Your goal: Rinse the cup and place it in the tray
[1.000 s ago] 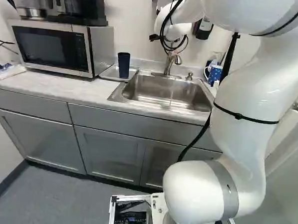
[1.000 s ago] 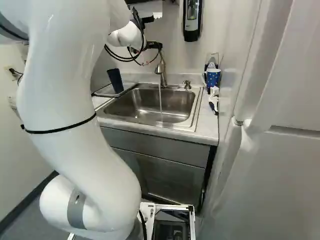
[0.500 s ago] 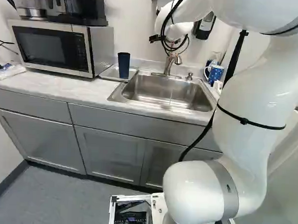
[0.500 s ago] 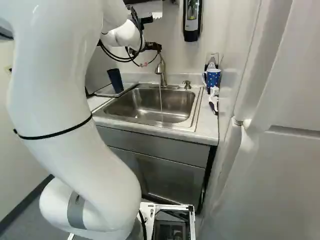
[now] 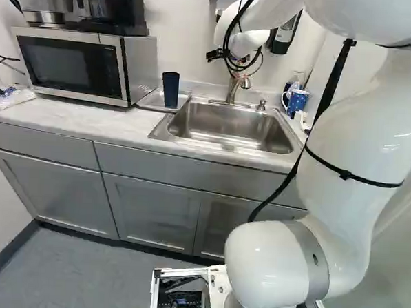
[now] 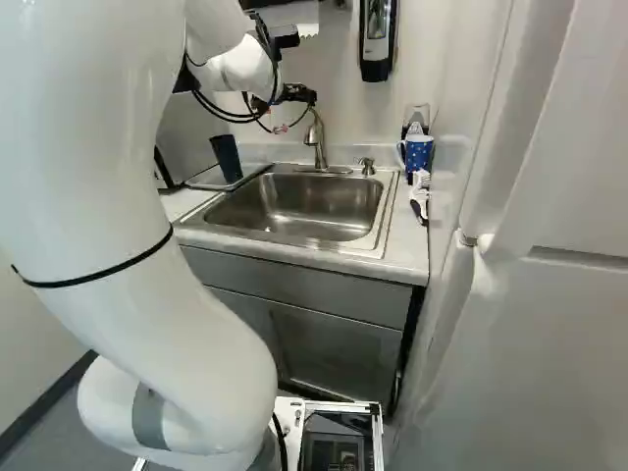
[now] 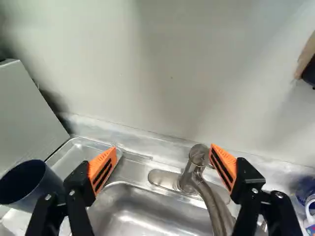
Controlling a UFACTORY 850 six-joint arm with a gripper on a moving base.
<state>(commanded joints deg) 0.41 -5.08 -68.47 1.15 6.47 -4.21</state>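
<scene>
Your gripper [image 6: 294, 95] is up by the faucet [image 6: 316, 137], fingers spread wide, orange pads [image 7: 102, 169] apart, nothing pinched. In the wrist view, the faucet head sits near one pad; can't tell you if they touch. The dark blue tumbler [image 5: 170, 90] stands mouth up in the tray [image 5: 147, 108], at the end by the sink [image 5: 227, 127], outside your other finger. Microwave [image 5: 72, 64] is on the counter [image 5: 62, 119] on the tray's far side from the sink, coffee maker [image 5: 96, 10] on top. Past the sink's other side you've got a spotted blue mug [image 6: 418, 152] and a white-bristled brush [image 6: 420, 196] just in front of it.
</scene>
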